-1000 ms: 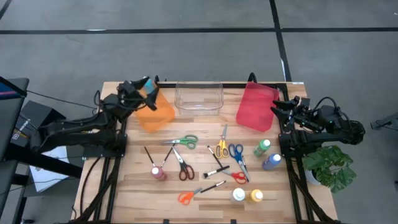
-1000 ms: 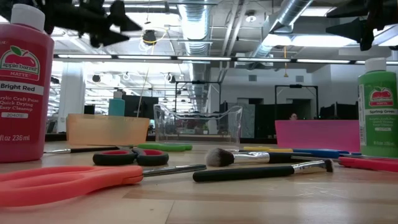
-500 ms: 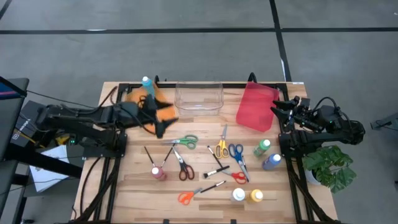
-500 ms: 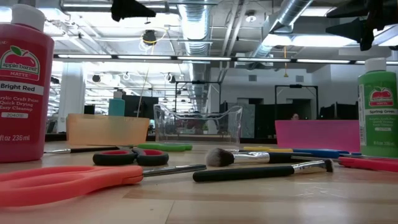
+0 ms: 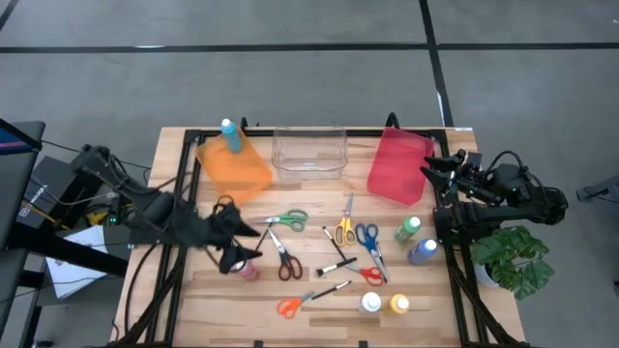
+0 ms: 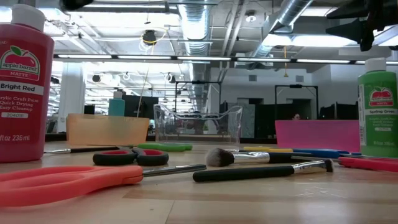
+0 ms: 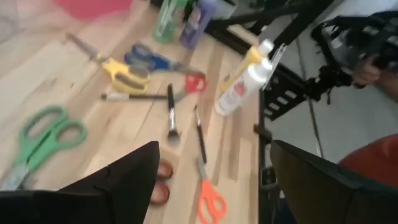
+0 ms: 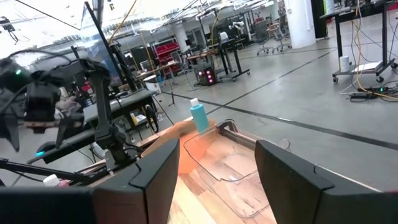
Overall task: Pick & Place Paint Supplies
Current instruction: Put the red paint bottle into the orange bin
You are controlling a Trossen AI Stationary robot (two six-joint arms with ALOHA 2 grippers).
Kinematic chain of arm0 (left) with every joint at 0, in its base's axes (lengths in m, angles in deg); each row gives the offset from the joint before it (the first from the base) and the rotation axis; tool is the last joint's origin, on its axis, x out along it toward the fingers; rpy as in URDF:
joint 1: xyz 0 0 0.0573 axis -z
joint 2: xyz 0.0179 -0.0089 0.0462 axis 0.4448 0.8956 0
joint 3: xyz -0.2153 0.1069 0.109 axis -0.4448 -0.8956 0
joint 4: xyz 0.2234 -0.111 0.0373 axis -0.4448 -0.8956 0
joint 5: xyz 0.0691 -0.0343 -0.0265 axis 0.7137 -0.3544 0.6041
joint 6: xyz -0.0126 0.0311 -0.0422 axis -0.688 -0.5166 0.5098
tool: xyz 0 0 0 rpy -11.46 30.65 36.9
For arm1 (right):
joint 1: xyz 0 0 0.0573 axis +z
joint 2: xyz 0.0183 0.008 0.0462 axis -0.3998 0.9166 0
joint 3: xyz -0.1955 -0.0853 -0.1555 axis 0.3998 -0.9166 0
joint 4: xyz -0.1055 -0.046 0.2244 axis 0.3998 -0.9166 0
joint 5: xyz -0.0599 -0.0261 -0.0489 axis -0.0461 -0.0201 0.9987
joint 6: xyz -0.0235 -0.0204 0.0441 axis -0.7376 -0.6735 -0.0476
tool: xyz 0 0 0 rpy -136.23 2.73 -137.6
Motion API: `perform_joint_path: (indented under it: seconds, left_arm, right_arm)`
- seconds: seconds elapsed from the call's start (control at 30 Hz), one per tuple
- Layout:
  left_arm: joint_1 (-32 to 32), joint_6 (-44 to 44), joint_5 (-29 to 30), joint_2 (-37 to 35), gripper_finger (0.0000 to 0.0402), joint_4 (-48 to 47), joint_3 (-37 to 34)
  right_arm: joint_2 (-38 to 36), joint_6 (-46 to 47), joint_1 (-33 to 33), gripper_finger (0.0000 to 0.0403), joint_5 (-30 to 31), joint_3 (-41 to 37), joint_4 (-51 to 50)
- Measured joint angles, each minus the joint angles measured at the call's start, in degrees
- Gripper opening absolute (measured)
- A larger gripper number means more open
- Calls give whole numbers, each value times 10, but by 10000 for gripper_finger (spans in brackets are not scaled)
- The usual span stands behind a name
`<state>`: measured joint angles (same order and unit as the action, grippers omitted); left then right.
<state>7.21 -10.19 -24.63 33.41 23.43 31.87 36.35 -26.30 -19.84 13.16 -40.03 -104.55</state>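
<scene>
Paint supplies lie spread over the wooden table: green scissors, dark-handled scissors, yellow scissors, blue scissors, orange scissors, thin brushes, a red bottle, a green bottle, a white bottle and a yellow bottle. A blue bottle stands upright in the orange bin. My left gripper hovers open above the table's left part, just over the red bottle, with nothing between its fingers. My right gripper waits open at the right edge.
A clear bin stands at the far middle and a red bin at the far right. A purple-blue bottle stands by the right arm's base. A potted plant sits off the table's right side.
My left gripper has drawn away from the blue bottle in the orange bin and swung toward the table's near edge, turning as it went; it now hangs over the red bottle. The blue bottle stays upright in the bin.
</scene>
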Motion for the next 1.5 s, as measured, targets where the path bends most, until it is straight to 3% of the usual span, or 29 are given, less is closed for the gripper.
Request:
perform_joint_path:
  seconds: [0.2,0.3,0.77,0.93,1.2,1.5]
  left_arm:
    - [102,50,166,0,301,-6,-30]
    - [133,48,209,10,301,-7,-32]
    - [183,48,224,115,301,-21,-32]
    - [211,63,263,148,301,-40,-32]
    - [275,214,386,177,301,-126,-32]
    - [278,221,410,236,301,-121,-32]
  right_arm:
    - [0,0,0,210,0,0,0]
    - [0,0,0,210,0,0,0]
    - [0,40,0,210,0,0,-2]
    - [0,52,0,210,5,0,-3]
    - [0,75,0,210,25,0,-3]
    - [0,90,0,210,41,0,-2]
